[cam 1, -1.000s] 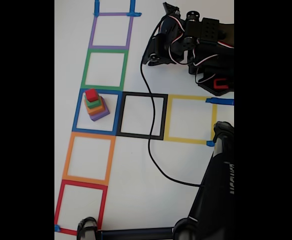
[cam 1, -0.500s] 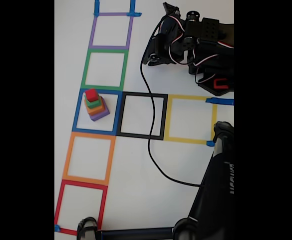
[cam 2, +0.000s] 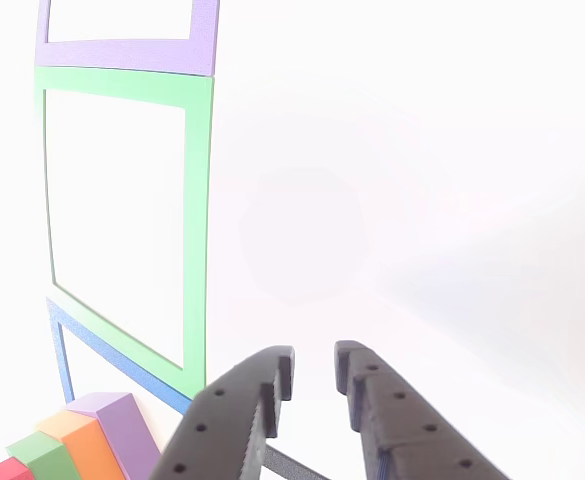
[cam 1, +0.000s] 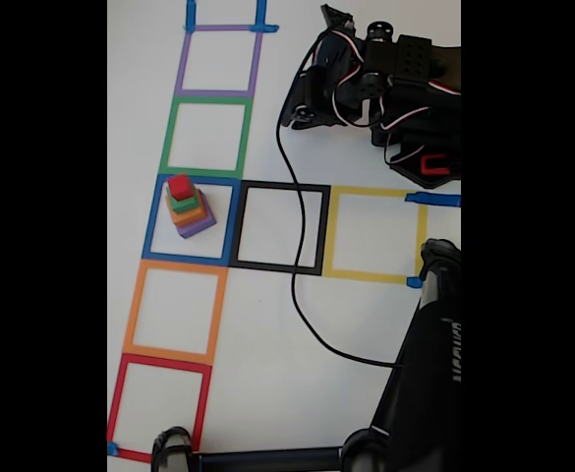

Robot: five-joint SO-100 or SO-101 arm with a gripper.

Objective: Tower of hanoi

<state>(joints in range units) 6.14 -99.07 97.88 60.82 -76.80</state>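
In the blue square [cam 1: 191, 218] on the white tabletop [cam 1: 267, 324] stands the block tower [cam 1: 188, 206] — purple base, orange, green, red on top, ordered for the puzzle. The pincer [cam 2: 313, 375] hovers nearby, barely parted, holding nothing — apparently not yet committed to the top block.

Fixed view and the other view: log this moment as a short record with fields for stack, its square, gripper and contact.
stack: four blocks, red on green on orange on purple
square: blue square, stack in its upper left
gripper: gripper, fingers slightly apart, nothing between them
contact: none; gripper apart from stack
neighbour squares: green square, orange square, black square
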